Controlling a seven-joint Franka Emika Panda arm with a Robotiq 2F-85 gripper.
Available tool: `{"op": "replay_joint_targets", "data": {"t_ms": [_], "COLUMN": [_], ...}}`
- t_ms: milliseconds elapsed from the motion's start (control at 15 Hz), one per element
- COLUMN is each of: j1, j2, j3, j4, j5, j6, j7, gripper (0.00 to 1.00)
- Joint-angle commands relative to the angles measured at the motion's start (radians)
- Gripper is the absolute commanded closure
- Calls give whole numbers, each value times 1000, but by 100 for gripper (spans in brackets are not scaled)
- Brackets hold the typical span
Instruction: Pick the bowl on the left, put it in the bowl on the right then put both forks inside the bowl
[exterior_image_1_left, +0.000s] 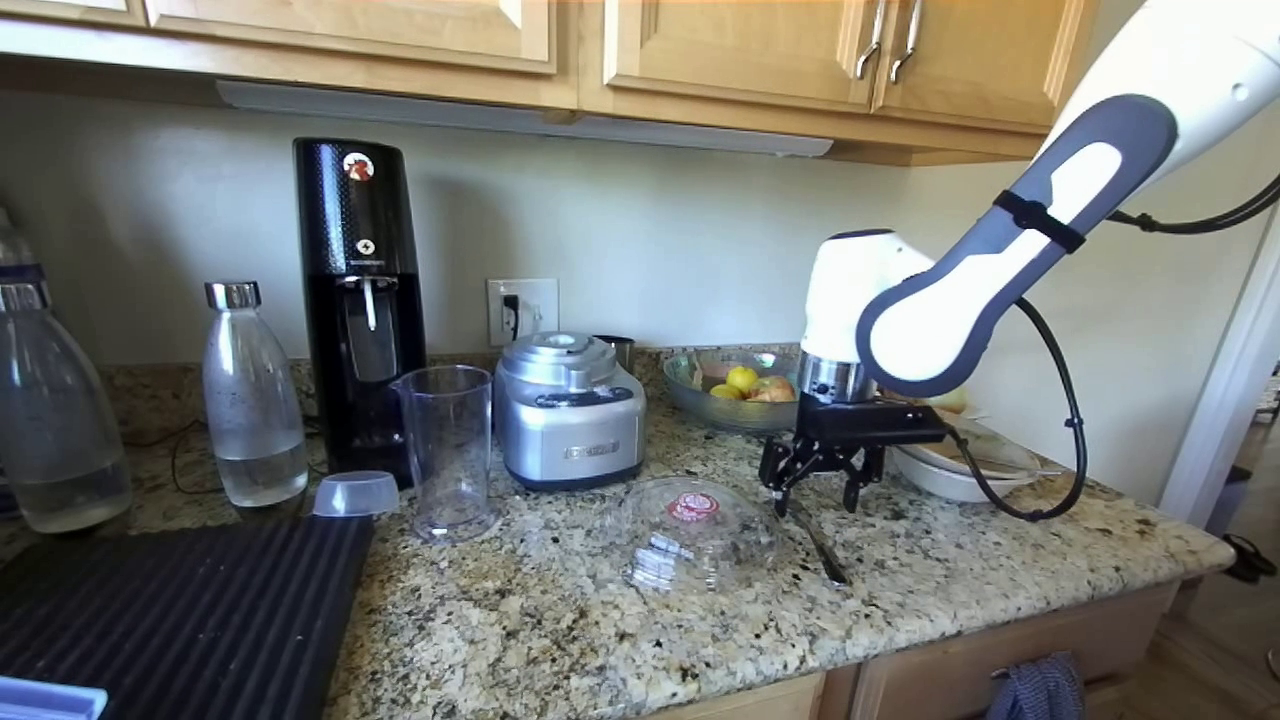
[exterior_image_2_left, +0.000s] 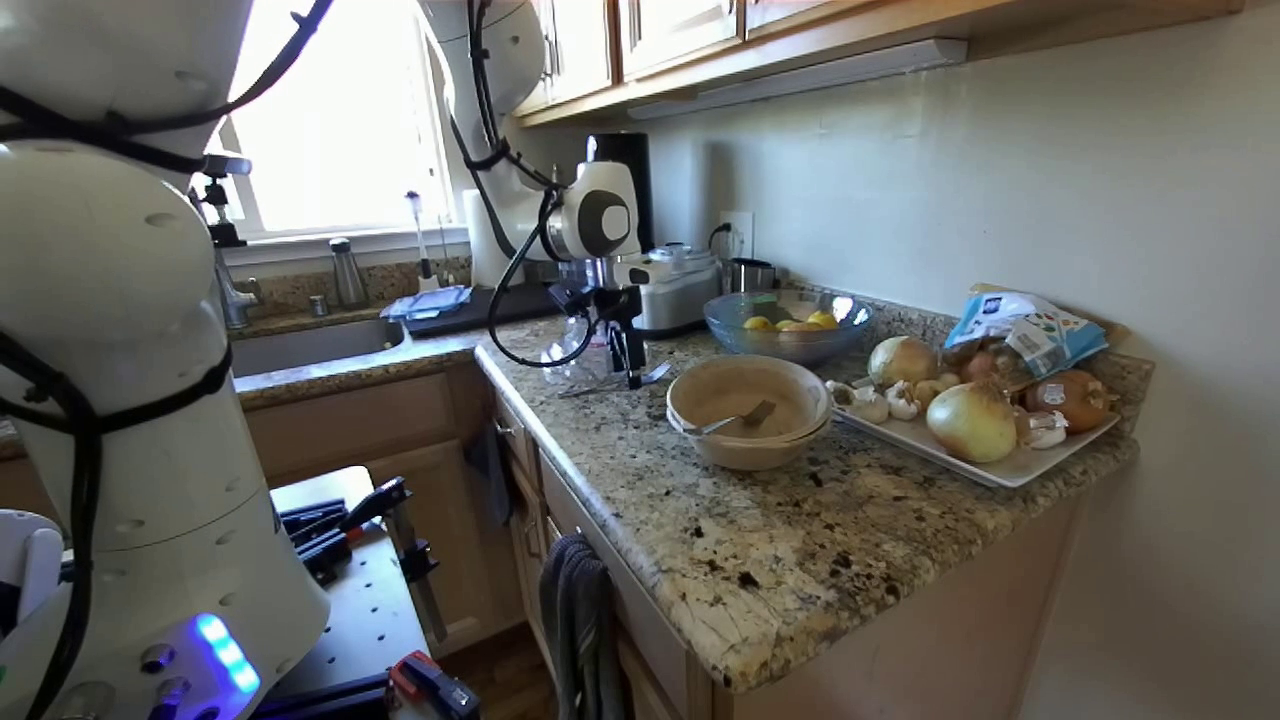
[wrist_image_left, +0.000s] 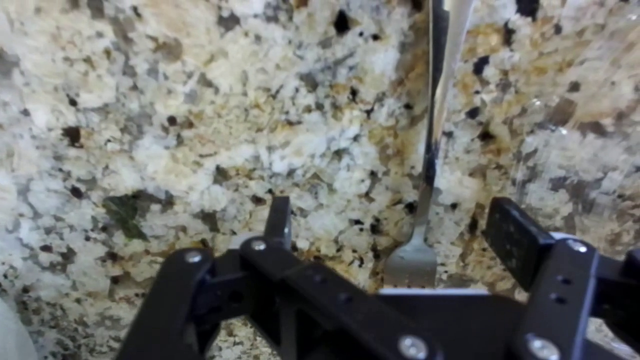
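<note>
Wrist view: the fingers (well apart) point down above a fork.

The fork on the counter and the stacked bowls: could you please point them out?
Fork (wrist_image_left: 434, 125), in the wrist view: on its handle.
Bowls (exterior_image_2_left: 750, 458), in an exterior view: on the lower one's wall.

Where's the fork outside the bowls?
In the wrist view, the fork lies on the countertop, right of centre, beneath the open gripper; in an exterior view, just right of the clear container.
</note>
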Motion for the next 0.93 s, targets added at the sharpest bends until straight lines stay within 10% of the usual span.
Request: {"op": "replay_joint_targets", "data": {"t_ms": [0,600,867], "j1": [27,25,18], "j2": [14,23,23], "j3": [-31,-24,-19], "j4": [1,19,19], "j5": [35,83,103], "j6": [33,34,29], "j7": [9,-8,-18], "gripper": [28,88,97]}}
